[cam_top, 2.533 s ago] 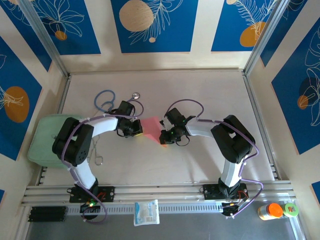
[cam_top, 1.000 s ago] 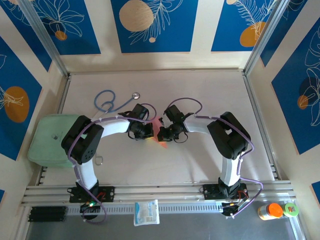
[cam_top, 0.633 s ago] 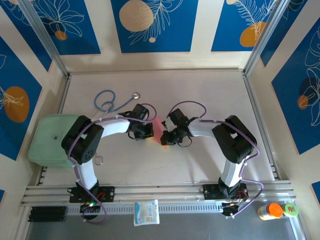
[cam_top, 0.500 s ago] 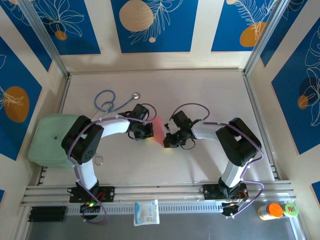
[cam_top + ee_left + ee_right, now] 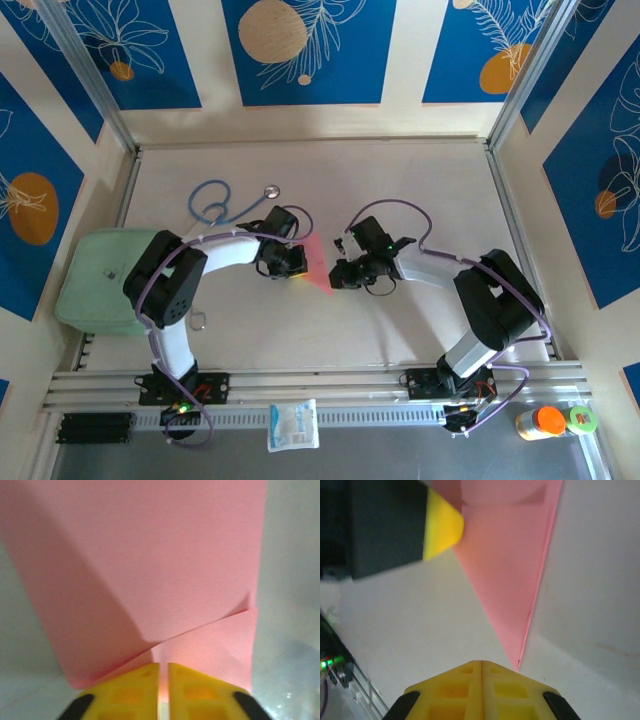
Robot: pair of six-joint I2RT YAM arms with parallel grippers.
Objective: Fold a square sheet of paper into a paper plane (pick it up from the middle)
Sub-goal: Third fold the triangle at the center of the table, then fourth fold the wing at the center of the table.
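Tapering toward right tool (image 5: 481,663), pink paper (image 5: 150,565) shows overlapping folds by left tool (image 5: 163,666).

Table (image 5: 400,180): folded pink paper (image 5: 318,268), blue stethoscope (image 5: 215,203), green pad (image 5: 92,275) at left edge.

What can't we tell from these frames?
- Outline of the paper: top view, the left gripper and right gripper cover its sides; left wrist view crops it at the top.
- Whether the left gripper pinches the paper: left wrist view, its fingers hide the contact.
- Whether the paper's tip touches the right gripper: right wrist view, blurred there.
- Print on the packet: top view, too small.
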